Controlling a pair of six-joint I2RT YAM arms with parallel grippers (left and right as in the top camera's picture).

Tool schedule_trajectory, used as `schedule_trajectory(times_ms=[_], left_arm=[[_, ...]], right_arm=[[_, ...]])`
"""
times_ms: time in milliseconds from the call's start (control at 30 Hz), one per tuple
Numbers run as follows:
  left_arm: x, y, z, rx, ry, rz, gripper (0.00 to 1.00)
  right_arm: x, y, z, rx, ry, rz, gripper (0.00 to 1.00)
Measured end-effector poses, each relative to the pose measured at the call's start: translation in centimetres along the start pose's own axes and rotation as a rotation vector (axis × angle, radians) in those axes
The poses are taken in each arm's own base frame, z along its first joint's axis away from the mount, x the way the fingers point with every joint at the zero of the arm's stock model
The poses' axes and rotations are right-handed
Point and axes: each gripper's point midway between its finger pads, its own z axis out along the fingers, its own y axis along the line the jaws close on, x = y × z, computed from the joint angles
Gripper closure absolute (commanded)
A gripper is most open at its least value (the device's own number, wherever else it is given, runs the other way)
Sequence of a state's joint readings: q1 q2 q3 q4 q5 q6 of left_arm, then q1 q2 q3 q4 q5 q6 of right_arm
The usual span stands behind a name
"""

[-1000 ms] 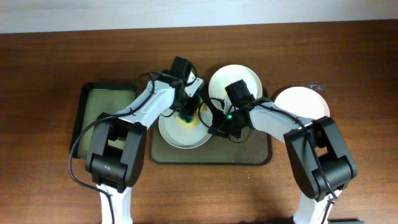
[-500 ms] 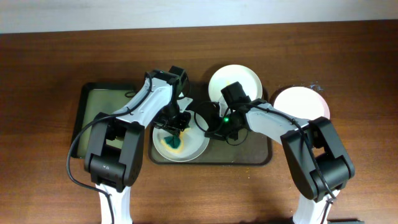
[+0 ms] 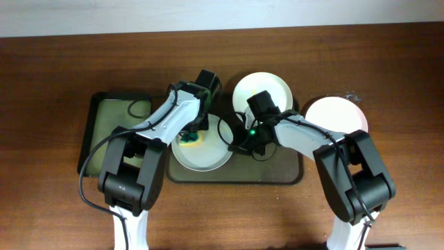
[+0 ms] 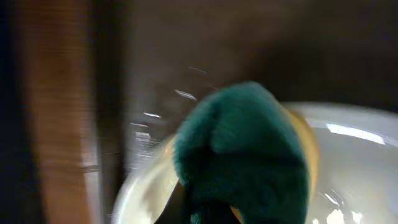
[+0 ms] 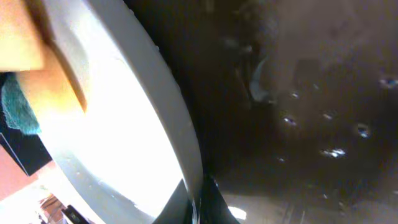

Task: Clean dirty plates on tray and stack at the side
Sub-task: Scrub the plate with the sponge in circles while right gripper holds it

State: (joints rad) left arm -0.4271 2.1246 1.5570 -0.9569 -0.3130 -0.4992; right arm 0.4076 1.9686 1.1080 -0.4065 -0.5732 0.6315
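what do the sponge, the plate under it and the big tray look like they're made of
sponge: likely foam, a fuzzy dark green scouring layer on a yellow body.
plate: hard glossy white with bright glints; ceramic or melamine, cannot tell.
tray: smooth dark olive-brown with a wet-looking sheen; probably plastic.

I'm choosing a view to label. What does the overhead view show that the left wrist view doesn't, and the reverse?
Only overhead: both arms, the whole brown tray, the two other plates and the green side tray. Only left wrist: the sponge close up, showing its fuzzy green face with a yellow layer behind, though blurred. Both: the sponge resting on the near plate.
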Motion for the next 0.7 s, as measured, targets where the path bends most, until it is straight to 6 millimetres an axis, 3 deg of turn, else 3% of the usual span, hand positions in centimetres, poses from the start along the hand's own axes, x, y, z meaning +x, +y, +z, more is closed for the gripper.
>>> schedule_trajectory(times_ms=[67, 200, 333, 433, 567, 700], left_arm=[[0.8, 1.0, -0.1, -0.056, 0.021, -0.059, 1.0], [4.9, 1.1, -0.5, 0.005, 0.23, 0.013, 1.0], [7.7, -1.0, -1.5, 0.178, 0.361, 0.195, 1.0], [9.7, -4.5, -2.9, 0.28, 0.371, 0.374, 1.0], [10.5, -7.3, -3.6, 0.308, 0.316, 0.482, 1.0], [8.9, -6.2, -2.8, 0.215, 0.27, 0.355, 1.0]], right_arm=[[-0.1, 0.0, 0.0, -0.002, -0.002, -0.003, 0.96], [0.3, 0.0, 0.0, -0.001, 0.012, -0.011, 0.96], [0.3, 0.0, 0.0, -0.001, 0.014, -0.024, 0.96], [0.4, -0.1, 0.0, -0.001, 0.015, -0.022, 0.96], [0.4, -0.1, 0.0, -0.002, 0.019, -0.021, 0.96], [0.4, -0.1, 0.0, -0.002, 0.018, -0.005, 0.96]])
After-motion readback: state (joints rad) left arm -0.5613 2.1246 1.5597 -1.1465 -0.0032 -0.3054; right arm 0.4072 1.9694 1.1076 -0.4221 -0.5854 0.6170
